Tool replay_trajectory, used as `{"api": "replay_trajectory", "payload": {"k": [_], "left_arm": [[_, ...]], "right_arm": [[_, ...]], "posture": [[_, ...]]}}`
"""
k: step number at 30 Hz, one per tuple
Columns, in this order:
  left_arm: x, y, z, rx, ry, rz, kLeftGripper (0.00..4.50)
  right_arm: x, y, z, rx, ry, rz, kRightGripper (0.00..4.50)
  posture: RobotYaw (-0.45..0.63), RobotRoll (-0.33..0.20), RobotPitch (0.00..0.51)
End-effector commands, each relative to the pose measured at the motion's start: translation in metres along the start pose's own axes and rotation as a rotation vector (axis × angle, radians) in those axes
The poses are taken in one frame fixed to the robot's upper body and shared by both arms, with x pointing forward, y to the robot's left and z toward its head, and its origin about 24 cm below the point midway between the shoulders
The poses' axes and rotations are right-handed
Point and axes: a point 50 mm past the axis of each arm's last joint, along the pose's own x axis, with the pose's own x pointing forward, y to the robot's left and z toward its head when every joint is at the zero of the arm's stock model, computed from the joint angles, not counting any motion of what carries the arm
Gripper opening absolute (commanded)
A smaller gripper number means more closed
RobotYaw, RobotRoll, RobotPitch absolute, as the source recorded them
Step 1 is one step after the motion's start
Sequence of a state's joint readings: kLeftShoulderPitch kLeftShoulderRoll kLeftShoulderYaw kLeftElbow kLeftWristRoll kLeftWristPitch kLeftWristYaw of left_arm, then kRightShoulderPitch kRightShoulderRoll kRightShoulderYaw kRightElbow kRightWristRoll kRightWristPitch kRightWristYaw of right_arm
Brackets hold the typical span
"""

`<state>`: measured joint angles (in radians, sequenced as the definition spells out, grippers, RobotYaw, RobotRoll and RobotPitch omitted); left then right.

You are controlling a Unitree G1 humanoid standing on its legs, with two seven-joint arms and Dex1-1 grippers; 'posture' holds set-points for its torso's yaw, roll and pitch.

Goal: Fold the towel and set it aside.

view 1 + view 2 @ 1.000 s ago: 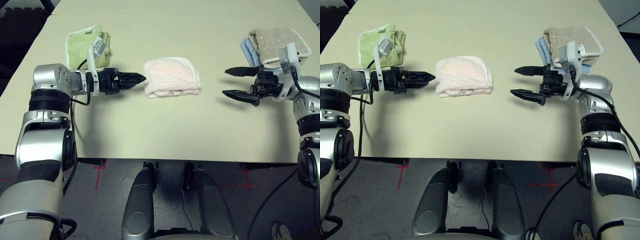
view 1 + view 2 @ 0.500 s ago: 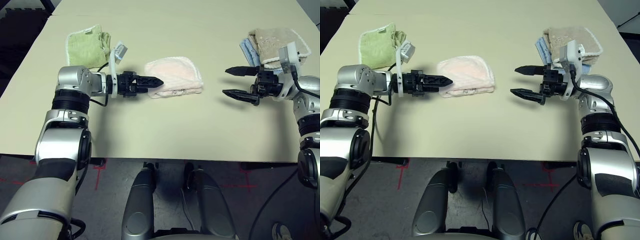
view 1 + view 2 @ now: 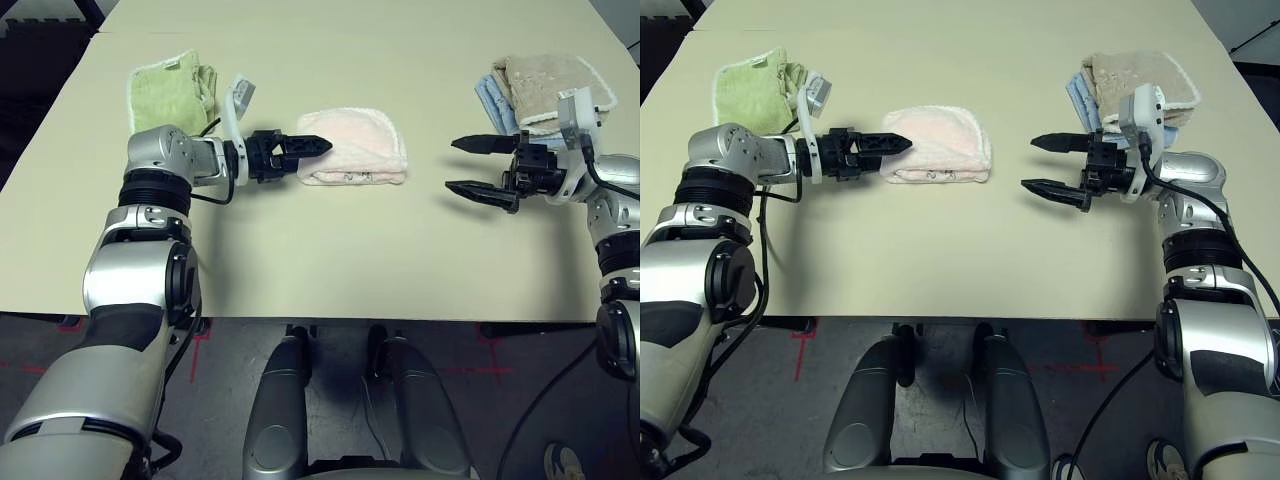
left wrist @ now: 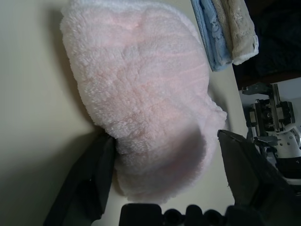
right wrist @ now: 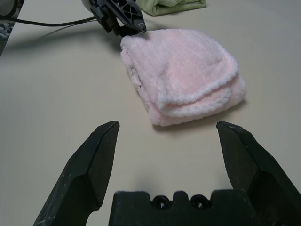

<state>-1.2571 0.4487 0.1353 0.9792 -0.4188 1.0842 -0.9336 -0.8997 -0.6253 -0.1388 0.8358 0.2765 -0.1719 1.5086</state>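
Pink terry cloth, thick and ribbed, makes up the towel [image 3: 354, 147], which lies folded into a plump, rounded bundle near the middle of the matte beige surface [image 3: 330, 250]. White corded edging runs along its stacked layers on the side facing the right arm, and the fold closest to the left arm bulges soft and fuzzy. The left end effector [image 3: 312, 148] reaches in level from the left, its two black fingers straddling that near end of the bundle; they are still wide open and do not press the pile from both sides, so the cloth is not yet gripped. The right end effector [image 3: 470, 166] hangs well apart from the towel on the other side, its tapered black fingers spread wide with nothing between them. A light green towel [image 3: 170, 95], loosely folded, sits behind the left forearm. At the far right, a beige towel [image 3: 545, 85] with pale edging lies on top of a blue towel [image 3: 490, 98].
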Motion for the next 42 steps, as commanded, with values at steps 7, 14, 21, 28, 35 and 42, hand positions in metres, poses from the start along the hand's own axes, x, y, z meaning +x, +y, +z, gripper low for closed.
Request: {"api": "replay_trajectory", "payload": {"k": [7,14,21,28,35,42], "left_arm": [[0.002,0.002,-0.006,-0.028,0.035,0.005,0.42],[0.001,0.001,-0.005,-0.040,0.024,-0.004,0.04],[-0.009,0.001,0.001,-0.056,-0.044,-0.016,0.04],[-0.038,0.003,0.020,-0.049,-0.209,0.006,0.04],[-0.066,0.005,0.042,-0.005,-0.399,0.074,0.04],[-0.086,-0.003,0.071,0.067,-0.604,0.107,0.04]], "right_arm": [[-0.005,0.000,-0.001,-0.009,0.022,-0.007,4.50],[-0.006,0.000,-0.001,-0.010,0.027,-0.010,4.50],[-0.007,0.000,-0.001,-0.011,0.032,-0.016,4.50],[-0.006,0.000,-0.002,-0.007,0.034,-0.017,4.50],[-0.003,-0.001,-0.003,-0.004,0.037,-0.012,4.50],[0.001,-0.003,-0.002,-0.003,0.034,-0.001,4.50]], "posture": [[0.01,0.000,0.286],[0.01,0.000,0.282],[0.02,0.000,0.276],[0.03,0.000,0.274],[0.05,0.000,0.274],[0.05,0.000,0.274]]}}
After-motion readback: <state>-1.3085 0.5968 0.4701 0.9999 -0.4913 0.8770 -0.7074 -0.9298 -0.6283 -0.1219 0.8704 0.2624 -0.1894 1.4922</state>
